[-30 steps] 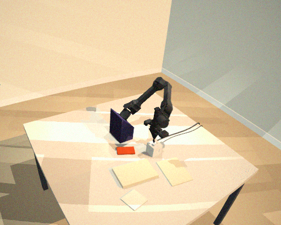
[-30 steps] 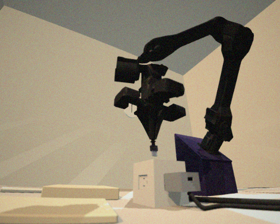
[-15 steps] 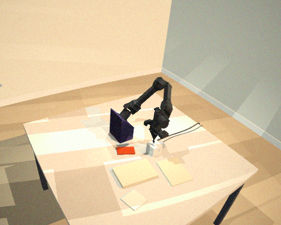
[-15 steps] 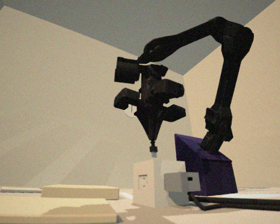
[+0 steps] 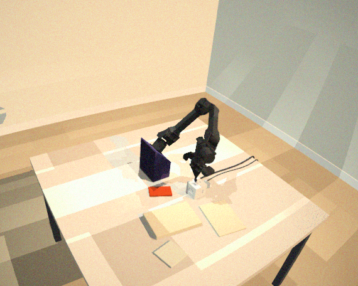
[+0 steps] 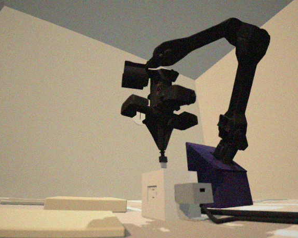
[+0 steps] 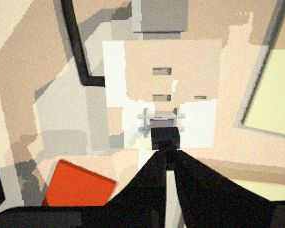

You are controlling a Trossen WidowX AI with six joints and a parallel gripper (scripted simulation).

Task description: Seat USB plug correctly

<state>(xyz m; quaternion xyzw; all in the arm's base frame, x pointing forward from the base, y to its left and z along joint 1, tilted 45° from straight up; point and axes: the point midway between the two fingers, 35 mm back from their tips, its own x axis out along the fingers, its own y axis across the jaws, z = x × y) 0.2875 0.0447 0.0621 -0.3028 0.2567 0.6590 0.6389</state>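
Observation:
The white power cube stands upright on the table. My gripper points down over its top and is shut on the black body of the USB plug. The plug is upright, with its pale metal end pointing down. A stretch of that metal shows between the black body and the cube's top in the exterior view. The wrist view shows grey metal brackets around the socket area. I cannot tell whether the tip is in the socket, nor which way round it is.
A grey block sits against the cube's side, with black cables beyond. A red block, pale yellow slabs and the purple arm stand are nearby.

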